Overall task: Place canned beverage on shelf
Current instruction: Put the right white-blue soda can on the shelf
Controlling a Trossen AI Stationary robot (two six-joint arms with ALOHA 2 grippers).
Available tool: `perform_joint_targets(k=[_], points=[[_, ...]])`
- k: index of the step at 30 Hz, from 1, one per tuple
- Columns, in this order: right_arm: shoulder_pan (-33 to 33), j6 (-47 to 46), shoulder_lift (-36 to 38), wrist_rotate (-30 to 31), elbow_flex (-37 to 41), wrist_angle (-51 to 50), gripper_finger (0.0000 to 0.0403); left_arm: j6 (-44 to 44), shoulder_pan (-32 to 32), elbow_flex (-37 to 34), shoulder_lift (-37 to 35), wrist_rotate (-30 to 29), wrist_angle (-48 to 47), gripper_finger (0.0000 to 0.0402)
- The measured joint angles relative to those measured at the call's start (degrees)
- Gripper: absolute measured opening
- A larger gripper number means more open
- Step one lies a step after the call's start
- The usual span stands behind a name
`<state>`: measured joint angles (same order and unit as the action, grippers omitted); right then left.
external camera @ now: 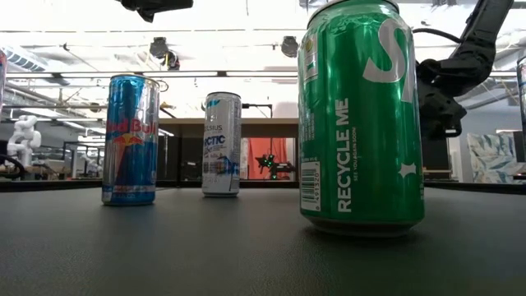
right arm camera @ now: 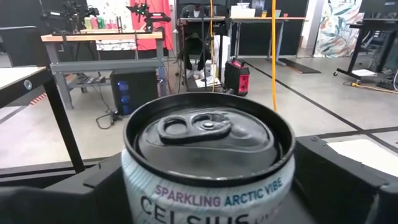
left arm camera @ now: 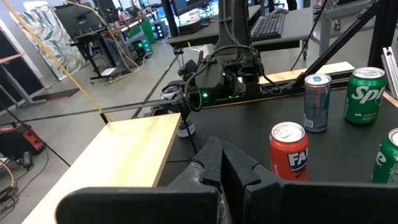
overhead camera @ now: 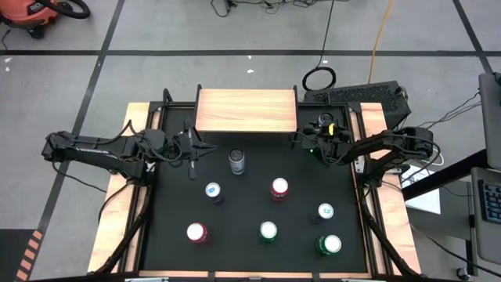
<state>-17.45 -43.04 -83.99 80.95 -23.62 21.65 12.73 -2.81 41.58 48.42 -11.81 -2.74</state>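
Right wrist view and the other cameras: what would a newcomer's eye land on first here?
A Celsius can fills the right wrist view, right at the right gripper, which sits off the right end of the shelf. In the low view a green can looms close to the camera. The left gripper waits shut near the shelf's left front corner.
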Motion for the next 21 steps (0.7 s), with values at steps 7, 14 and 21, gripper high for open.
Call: perform_joint_targets(k=[7,14,21], points=[[0.0,0.0,0.0,0.0,0.0,0.0,0.0314,-0.2,0.0,0.0,0.0,0.0,0.0,0.0000],[0.5,0.4,0.0,-0.3,0.0,0.3,0.0283,-0.1,0.0,0.0,0.0,0.0,0.0,0.0000],[1.1,5.7,0.0,-2.2,0.0,4.4,0.0257,-0.1,0.0,0.0,0.0,0.0,0.0,0.0000]])
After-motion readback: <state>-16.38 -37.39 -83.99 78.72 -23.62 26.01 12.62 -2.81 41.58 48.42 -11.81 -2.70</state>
